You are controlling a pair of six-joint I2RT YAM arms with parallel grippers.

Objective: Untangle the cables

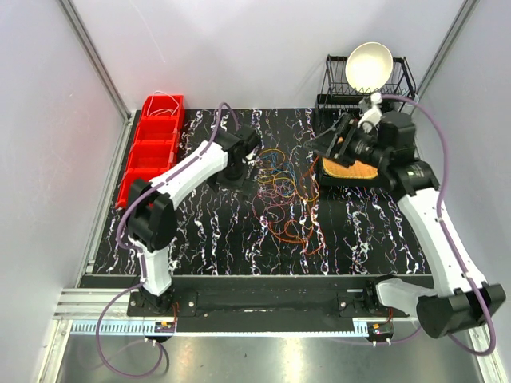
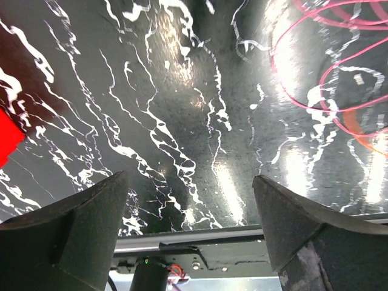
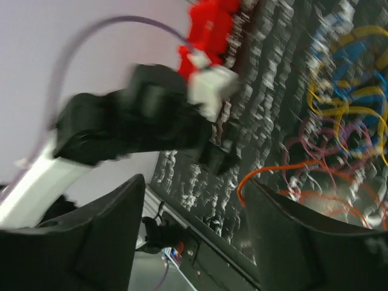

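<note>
Colours being shown across the table [image 1: 359, 231]
Black with white veining is being shown by its surface; orange, yellow, blue and pink by the cables [image 1: 279, 187]; red by the bins [image 1: 152, 144].

Cables [image 1: 277, 186] mid-table; bins [image 1: 156, 140] left, rack [image 1: 405, 78] right.

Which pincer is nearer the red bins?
Left. The left pincer hangs between the bins and the cables; the right pincer is beyond the cables, by the rack.

left fingers [image 2: 70, 239] apart, low | right fingers [image 3: 91, 242] apart, raised
</note>
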